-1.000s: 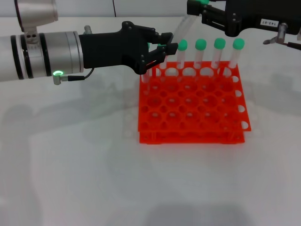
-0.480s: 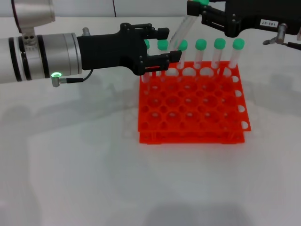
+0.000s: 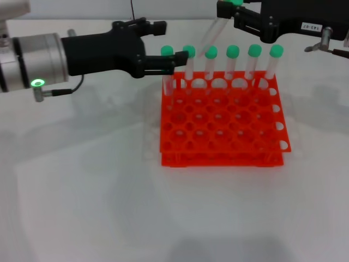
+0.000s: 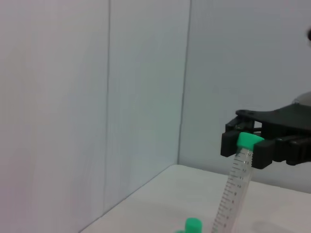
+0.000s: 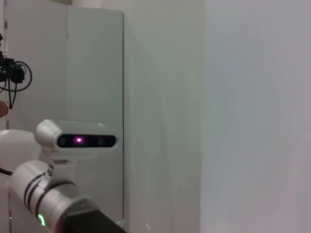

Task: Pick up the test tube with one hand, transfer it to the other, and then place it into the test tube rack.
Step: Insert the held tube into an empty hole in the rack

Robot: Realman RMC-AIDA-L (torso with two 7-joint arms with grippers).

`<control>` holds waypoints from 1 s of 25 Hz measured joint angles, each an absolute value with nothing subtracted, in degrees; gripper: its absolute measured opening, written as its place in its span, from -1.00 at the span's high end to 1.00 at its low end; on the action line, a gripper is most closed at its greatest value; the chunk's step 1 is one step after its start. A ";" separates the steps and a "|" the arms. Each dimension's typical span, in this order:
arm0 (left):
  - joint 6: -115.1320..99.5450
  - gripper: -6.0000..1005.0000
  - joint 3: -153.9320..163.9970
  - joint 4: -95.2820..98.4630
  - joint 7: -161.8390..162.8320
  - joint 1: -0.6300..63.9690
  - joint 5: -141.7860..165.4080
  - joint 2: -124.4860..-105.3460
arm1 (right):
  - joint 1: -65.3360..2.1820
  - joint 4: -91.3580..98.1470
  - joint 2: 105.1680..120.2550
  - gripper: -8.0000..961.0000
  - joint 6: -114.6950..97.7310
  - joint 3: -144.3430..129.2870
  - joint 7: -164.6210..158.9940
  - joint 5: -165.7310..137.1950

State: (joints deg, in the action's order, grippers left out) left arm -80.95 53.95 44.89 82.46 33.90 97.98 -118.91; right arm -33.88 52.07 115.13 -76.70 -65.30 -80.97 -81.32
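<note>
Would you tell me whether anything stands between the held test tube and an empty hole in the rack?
Nothing visible does. The right gripper holds the test tube tilted above the rack's far row of standing tubes; open holes lie nearer. The left gripper is off to the side.

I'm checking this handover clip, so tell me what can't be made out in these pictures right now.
- Head view: the held test tube has its cap cut off by the top edge and the right gripper.
- Head view: its lower tip blurs behind the racked tubes, so its clearance from the rack is unclear.
- Right wrist view: only the left arm shows, not the tube.
- Left wrist view: the left gripper is out of frame.
</note>
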 joint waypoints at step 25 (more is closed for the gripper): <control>-86.14 -0.77 53.49 60.24 101.35 19.91 109.01 -117.69 | -33.48 51.83 115.23 0.43 -75.65 -68.24 -83.80 -83.38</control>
